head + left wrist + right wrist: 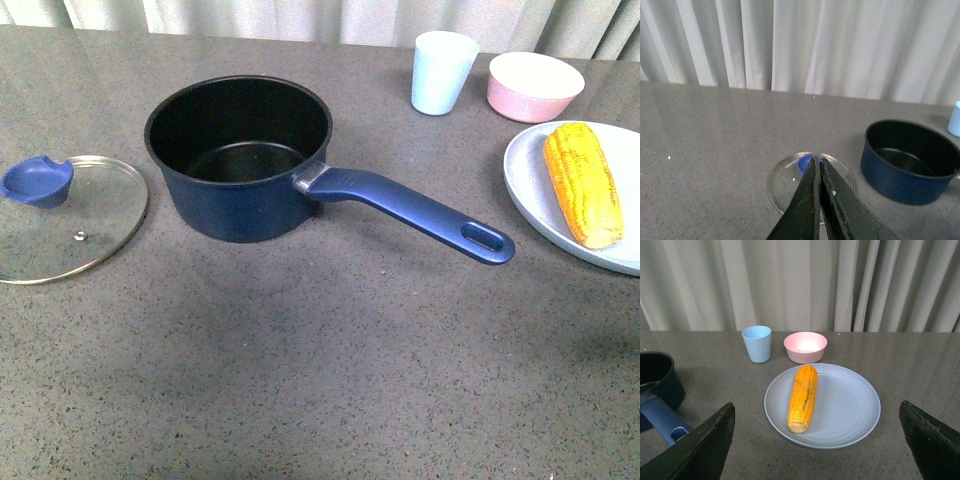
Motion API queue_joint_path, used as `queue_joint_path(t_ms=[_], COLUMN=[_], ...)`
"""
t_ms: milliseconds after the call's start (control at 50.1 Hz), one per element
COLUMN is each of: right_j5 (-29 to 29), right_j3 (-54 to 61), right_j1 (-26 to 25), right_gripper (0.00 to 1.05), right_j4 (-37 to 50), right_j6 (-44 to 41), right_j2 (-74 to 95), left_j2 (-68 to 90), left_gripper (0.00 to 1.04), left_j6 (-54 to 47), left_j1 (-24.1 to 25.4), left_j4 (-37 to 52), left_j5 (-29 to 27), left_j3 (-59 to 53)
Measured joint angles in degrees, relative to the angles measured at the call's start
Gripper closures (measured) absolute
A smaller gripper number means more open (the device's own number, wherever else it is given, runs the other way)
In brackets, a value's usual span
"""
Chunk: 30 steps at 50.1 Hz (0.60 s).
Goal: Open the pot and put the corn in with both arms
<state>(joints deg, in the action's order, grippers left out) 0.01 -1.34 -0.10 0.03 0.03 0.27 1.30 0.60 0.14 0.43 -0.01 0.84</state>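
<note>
1. The dark navy-blue saucepan with a black inside [240, 215] stands uncovered mid-table. Its round glass lid with a blue knob [70, 225] lies flat on the table to the left of it, a little apart.
2. The yellow-orange corn cob [582, 195] lies lengthwise on a pale blue-grey round plate [530, 190] at the right, well apart from the saucepan.
3. The left gripper [819, 165] has its black fingers pressed together with nothing between them, and hangs over the lid.
4. The right gripper [816, 407] is spread wide and empty, its two fingers flanking the plate from the near side.
5. The step in hand looks like picking up the corn. It would go best to close across the cob's middle, square to its length, so that it neither rolls nor tips.
6. The saucepan's long slotted blue handle [420, 210] points right and near, towards the plate. It seems wiser to carry the cob above it and lower it flat into the saucepan.
7. A light blue plastic cup [442, 72] and a pink bowl [535, 85] stand at the far right, clear of that path.
8. The dark grey speckled tabletop [320, 380] is level and matte. Pale pleated curtains [790, 285] close off the far side.
</note>
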Motion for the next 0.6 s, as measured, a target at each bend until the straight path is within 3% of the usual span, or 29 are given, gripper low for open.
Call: queue_joint_path(t_ms=[379, 599], right_j5=[0.0, 0.0], right_j3=[0.0, 0.0], right_j1=[0.0, 0.0], right_gripper=[0.09, 0.09], right_j4=[0.0, 0.0], right_j6=[0.0, 0.0], right_j2=[0.0, 0.0], left_j2=[-0.4, -0.4], left_gripper=[1.03, 0.59], left_j6=[0.0, 0.0], left_j1=[0.0, 0.0], left_j4=[-0.4, -0.4], left_j5=[0.0, 0.0], left_j3=[0.0, 0.0])
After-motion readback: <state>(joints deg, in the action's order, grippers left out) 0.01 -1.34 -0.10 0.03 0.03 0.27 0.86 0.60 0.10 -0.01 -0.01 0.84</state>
